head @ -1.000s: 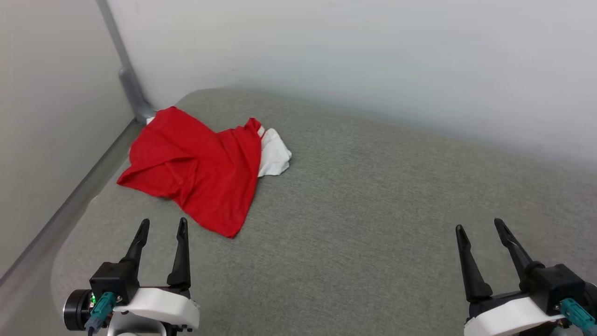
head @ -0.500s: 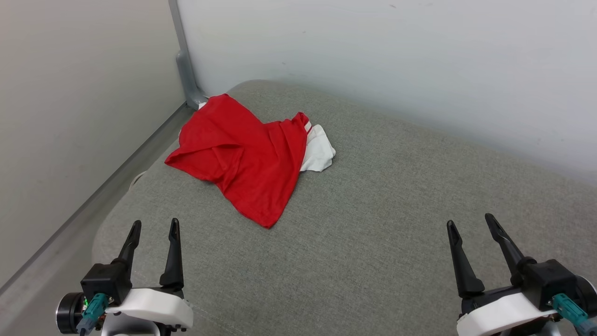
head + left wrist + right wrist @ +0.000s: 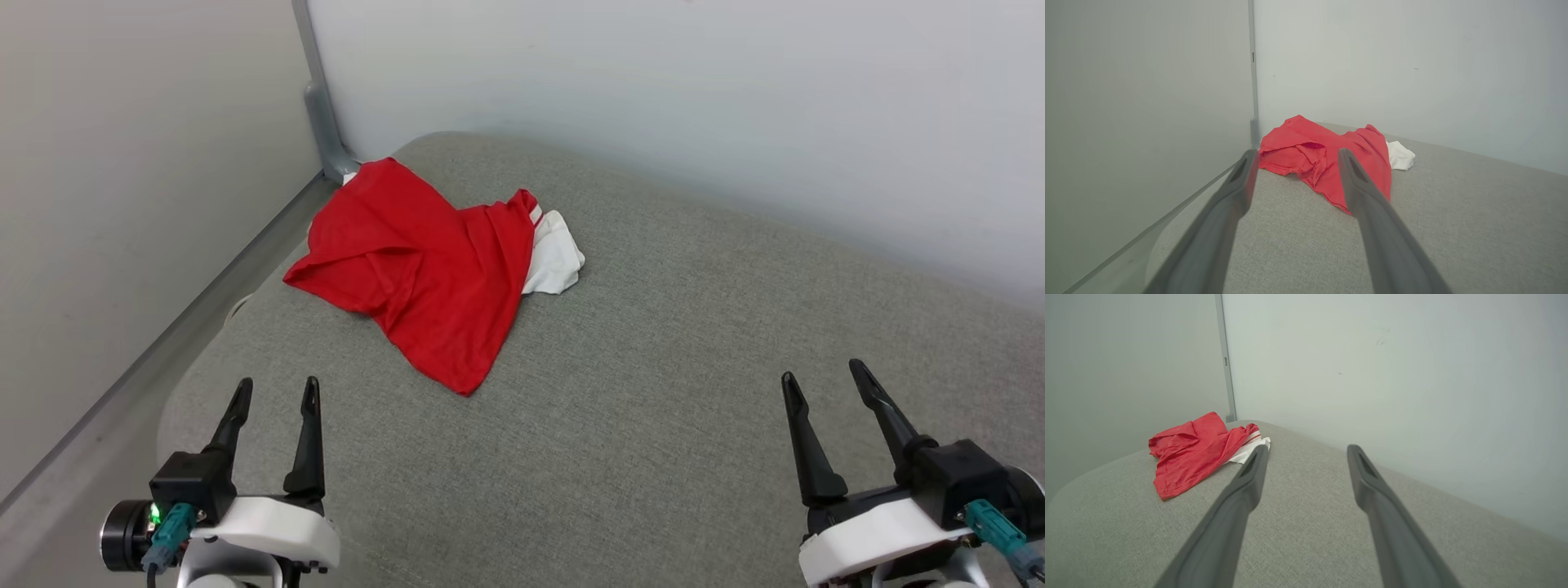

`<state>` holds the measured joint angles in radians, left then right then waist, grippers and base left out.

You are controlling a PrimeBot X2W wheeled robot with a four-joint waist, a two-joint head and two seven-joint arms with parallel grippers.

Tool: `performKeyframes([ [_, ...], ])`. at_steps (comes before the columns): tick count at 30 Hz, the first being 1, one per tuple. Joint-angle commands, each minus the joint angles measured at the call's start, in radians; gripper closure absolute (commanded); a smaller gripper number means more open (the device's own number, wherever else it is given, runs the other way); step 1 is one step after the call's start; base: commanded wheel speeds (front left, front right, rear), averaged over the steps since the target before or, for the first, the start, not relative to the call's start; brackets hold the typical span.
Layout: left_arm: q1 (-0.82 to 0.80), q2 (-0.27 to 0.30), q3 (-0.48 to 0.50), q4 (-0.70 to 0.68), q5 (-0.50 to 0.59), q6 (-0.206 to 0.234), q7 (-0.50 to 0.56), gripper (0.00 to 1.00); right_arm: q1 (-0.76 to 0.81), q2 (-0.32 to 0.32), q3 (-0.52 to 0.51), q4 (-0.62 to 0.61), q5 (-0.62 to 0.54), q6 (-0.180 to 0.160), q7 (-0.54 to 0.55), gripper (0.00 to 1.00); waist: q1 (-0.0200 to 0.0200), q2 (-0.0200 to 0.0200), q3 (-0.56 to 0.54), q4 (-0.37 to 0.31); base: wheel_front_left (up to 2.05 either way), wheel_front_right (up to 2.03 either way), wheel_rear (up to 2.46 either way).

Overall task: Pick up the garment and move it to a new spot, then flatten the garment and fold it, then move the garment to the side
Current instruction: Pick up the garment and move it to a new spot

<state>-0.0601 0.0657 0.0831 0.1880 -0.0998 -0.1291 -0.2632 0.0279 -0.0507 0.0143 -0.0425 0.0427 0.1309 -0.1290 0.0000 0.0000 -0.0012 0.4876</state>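
Note:
The garment (image 3: 424, 261) is a crumpled red shirt with a white sleeve poking out on its right, lying at the far left corner of the grey cushion. My left gripper (image 3: 275, 390) hovers open near the front left, well short of the shirt's lowest corner. My right gripper (image 3: 822, 373) stands open at the front right, far from the cloth. Along the left wrist view the garment (image 3: 1327, 159) lies ahead between the fingers of my left gripper (image 3: 1295, 153). In the right wrist view the garment (image 3: 1196, 451) lies left of my right gripper (image 3: 1305, 448).
The grey fabric cushion (image 3: 653, 343) has a rounded edge at the left and front left. A pale wall (image 3: 653, 106) runs behind it and another on the left, meeting at a grey corner post (image 3: 322, 114) just behind the shirt.
The head camera has swung, so the whole scene shifted right in the picture. The garment lies in the same heap. Both grippers stay open and low in the view.

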Motion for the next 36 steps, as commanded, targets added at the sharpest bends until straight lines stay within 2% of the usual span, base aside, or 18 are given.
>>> performKeyframes([
  [1,-0.020,0.007,-0.001,-0.001,0.002,-0.002,-0.002,0.00,-0.013,0.001,-0.001,-0.006,-0.008,0.000,0.002,0.00,0.0000,0.0000,0.012,-0.007,0.00,0.00,0.00],
  [9,-0.174,0.034,0.012,0.038,-0.037,-0.002,-0.002,0.00,-0.087,0.000,0.002,-0.061,-0.063,0.000,0.047,0.00,0.0000,0.0000,0.164,-0.089,0.00,0.00,0.00],
  [14,-0.309,0.091,0.017,0.130,-0.078,-0.002,-0.002,0.00,-0.135,-0.009,0.002,-0.091,-0.086,0.000,0.064,0.00,0.0000,0.0000,0.259,-0.162,0.00,0.00,0.00],
  [18,-0.436,0.166,-0.025,0.235,-0.131,-0.002,0.007,0.00,-0.167,-0.010,-0.004,-0.109,-0.098,0.000,0.063,0.00,0.0000,0.0000,0.319,-0.217,0.00,0.00,0.00],
  [24,-0.610,0.319,-0.144,0.342,-0.323,-0.001,0.174,0.00,-0.201,-0.005,-0.003,-0.145,-0.091,0.000,0.059,0.00,0.0000,0.0000,0.393,-0.286,0.00,0.00,0.00],
  [30,-0.725,0.479,-0.262,0.407,-0.487,-0.001,0.410,0.00,-0.235,-0.002,0.012,-0.207,-0.101,0.000,0.069,0.00,0.0000,0.0000,0.485,-0.339,0.00,0.00,0.00],
  [36,-0.762,0.574,-0.360,0.490,-0.632,-0.001,0.645,0.00,-0.256,0.000,0.015,-0.224,-0.098,0.000,0.059,0.00,0.0000,0.0000,0.529,-0.371,0.00,0.00,0.00],
])
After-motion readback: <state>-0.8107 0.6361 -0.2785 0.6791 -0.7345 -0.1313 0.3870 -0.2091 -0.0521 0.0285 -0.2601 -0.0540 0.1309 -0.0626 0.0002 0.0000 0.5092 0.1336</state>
